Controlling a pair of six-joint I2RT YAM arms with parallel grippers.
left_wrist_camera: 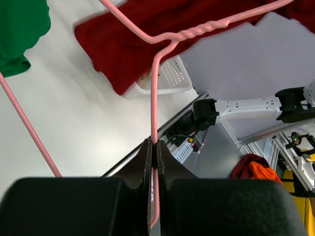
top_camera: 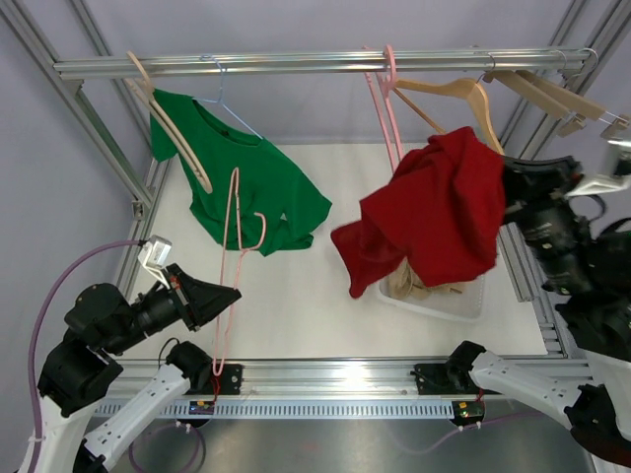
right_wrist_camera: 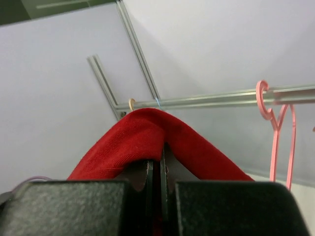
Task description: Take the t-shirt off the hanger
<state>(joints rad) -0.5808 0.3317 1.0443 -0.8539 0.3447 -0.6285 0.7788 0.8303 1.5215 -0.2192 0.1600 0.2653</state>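
Your left pincer (top_camera: 229, 295) is clamped shut on the thin pink wire hanger (top_camera: 229, 246), gripping one straight run of the wire at the near left of the table (top_camera: 325, 305). The hanger stands roughly on end in the air, and no cloth hangs on it. Your right pincer (top_camera: 505, 202) is closed on a fold of the red knit t-shirt (top_camera: 439, 212); the wrist view shows the fabric bunched over both fingertips. The red t-shirt hangs in the air on the right side, over the white perforated plastic basket (top_camera: 463, 304), with its loose lower part trailing left. It is well apart from the pink hanger. At the far left, a green t-shirt (top_camera: 266, 192) hangs from the silver metal rail (top_camera: 296, 65). From above, the pink hanger's far end overlaps the green t-shirt, though you cannot tell whether they touch.
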